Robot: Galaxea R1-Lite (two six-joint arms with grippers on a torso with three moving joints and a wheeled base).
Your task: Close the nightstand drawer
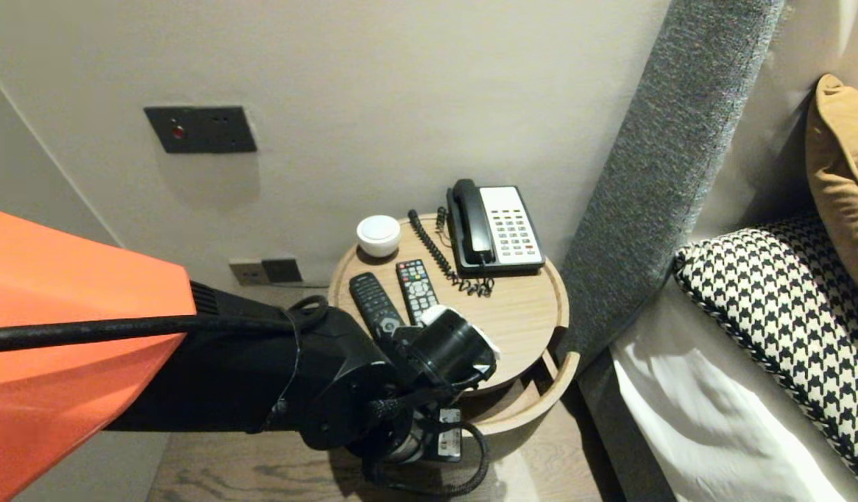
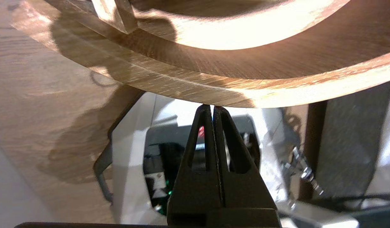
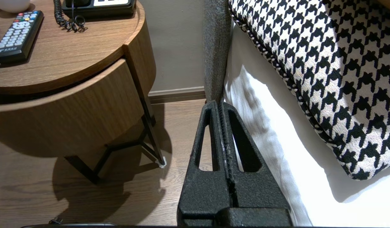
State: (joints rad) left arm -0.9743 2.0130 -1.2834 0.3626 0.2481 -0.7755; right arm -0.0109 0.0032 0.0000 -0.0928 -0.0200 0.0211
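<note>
A round wooden bedside table (image 1: 519, 314) carries a black-and-white desk phone (image 1: 495, 226), two black remotes (image 1: 375, 303) (image 1: 417, 289) and a small white bowl (image 1: 378, 235). Its curved drawer (image 1: 540, 397) stands slightly out from under the top. My left wrist (image 1: 429, 362) hangs in front of the table's near edge, hiding its own fingers in the head view. In the left wrist view my left gripper (image 2: 212, 107) is shut and empty, its tips right at the lower edge of the curved drawer front (image 2: 245, 91). My right gripper (image 3: 220, 103) is shut and empty, parked low beside the bed.
A grey upholstered headboard (image 1: 665, 174) stands right of the table, with white bedding (image 1: 714, 418), a houndstooth pillow (image 1: 784, 314) and a tan cushion (image 1: 843, 160). The table has thin black legs (image 3: 147, 126) on the wood floor. A dark wall panel (image 1: 200, 129) sits at upper left.
</note>
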